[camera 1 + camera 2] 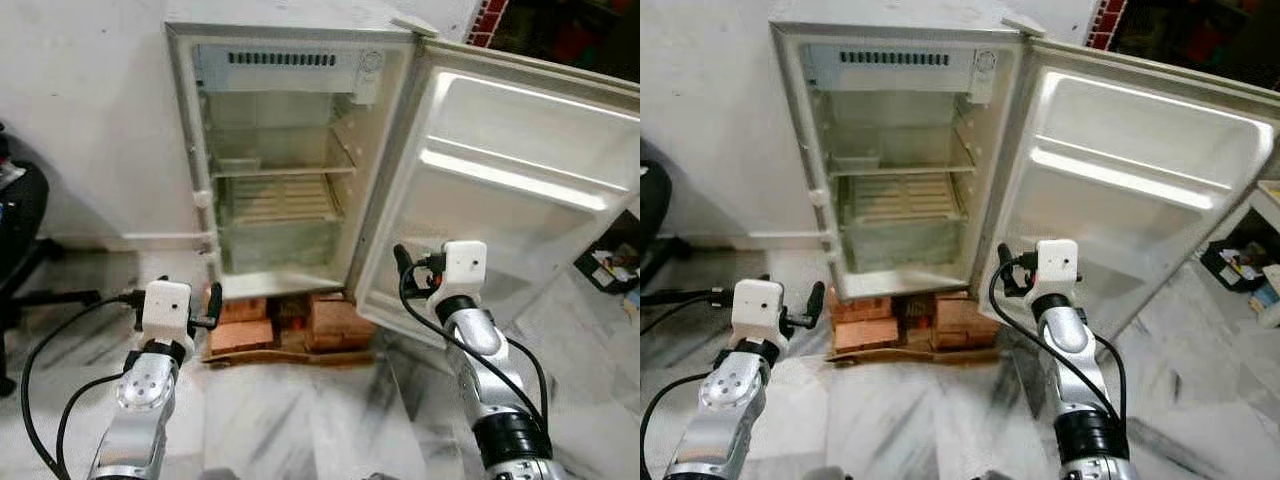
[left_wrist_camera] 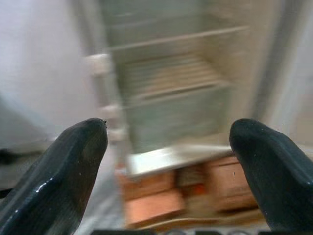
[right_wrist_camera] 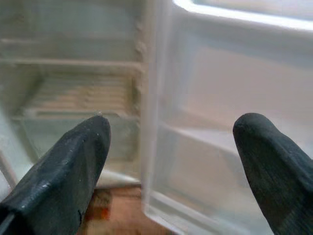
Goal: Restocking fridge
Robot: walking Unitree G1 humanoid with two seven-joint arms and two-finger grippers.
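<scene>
A small white fridge (image 1: 280, 160) stands against the wall with its door (image 1: 510, 190) swung wide to the right. Inside are a wire shelf (image 1: 280, 198) and a clear drawer (image 1: 285, 245) below it. My left gripper (image 1: 176, 296) is held low in front of the fridge's left edge, open, with nothing between its fingers (image 2: 73, 161). My right gripper (image 1: 440, 262) hovers near the door's lower hinge side, also open and empty, and its fingers (image 3: 73, 166) frame the seam between cabinet and door.
The fridge rests on red bricks (image 1: 290, 325) laid over flat cardboard on a marble floor. A dark chair (image 1: 20, 230) stands at the far left. A box of clutter (image 1: 610, 265) lies on the floor beyond the door at the right.
</scene>
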